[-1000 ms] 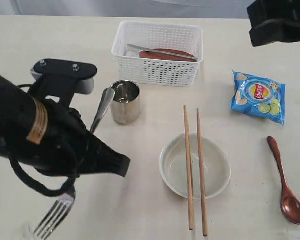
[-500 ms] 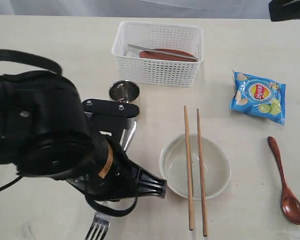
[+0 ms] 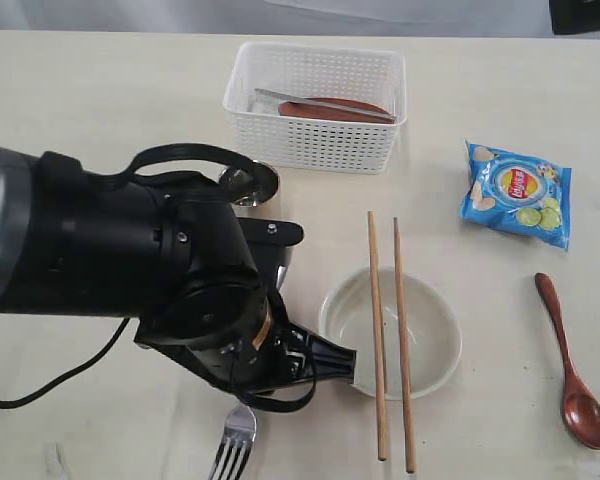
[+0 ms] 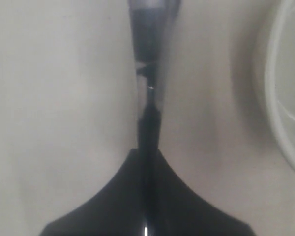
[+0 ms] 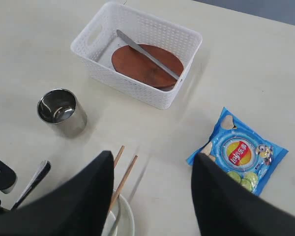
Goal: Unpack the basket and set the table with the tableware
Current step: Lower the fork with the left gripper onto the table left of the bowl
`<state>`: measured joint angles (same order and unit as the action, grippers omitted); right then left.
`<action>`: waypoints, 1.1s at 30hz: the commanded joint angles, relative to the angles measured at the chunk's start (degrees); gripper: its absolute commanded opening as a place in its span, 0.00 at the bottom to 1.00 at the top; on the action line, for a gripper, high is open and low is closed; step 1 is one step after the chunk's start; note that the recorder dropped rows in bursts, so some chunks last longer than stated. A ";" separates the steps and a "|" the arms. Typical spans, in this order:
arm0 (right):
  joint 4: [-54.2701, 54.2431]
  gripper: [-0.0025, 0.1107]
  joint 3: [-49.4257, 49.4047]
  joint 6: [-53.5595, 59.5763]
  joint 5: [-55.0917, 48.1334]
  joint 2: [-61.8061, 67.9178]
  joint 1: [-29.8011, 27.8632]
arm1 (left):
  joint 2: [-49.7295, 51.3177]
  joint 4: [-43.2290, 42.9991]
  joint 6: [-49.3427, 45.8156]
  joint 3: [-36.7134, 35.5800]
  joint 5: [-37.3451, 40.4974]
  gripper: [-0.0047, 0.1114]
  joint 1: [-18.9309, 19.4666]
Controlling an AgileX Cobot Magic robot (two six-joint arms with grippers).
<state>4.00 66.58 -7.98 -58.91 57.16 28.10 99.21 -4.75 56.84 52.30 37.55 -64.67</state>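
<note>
Placing the fork [image 3: 232, 448], I'd lay it flat beside the bowl [image 3: 430, 345] — left gripper [image 4: 147, 152] clamps it, seemingly low; right gripper [image 5: 152, 191] wide, empty.

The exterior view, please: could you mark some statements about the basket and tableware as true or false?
1. The brown plate lies in the basket under the knife. True.
2. The chopsticks rest across the bowl. True.
3. The wooden spoon sits inside the bowl. False: it lies on the table, apart from the bowl.
4. The left gripper has open, empty fingers. False: they are shut on the fork.
</note>
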 commanded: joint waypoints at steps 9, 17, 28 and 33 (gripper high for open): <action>0.11 0.44 -0.10 -0.20 -0.56 -0.36 -0.02 | 3.82 0.91 3.45 0.41 -4.89 0.04 0.54; 0.11 0.44 -0.10 0.28 -0.68 -0.36 -0.02 | 4.53 0.93 4.05 0.41 -7.28 0.04 1.81; 0.11 0.44 -0.10 0.28 -0.45 -0.36 -0.02 | 5.76 3.09 2.93 1.44 -7.84 0.14 1.81; 0.11 0.44 -0.10 0.28 -0.45 -0.36 -0.02 | 5.76 2.98 2.85 1.44 -7.06 0.14 1.81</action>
<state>4.00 66.58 -7.98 -59.50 57.16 28.10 104.89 -2.16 60.07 53.44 29.89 -62.97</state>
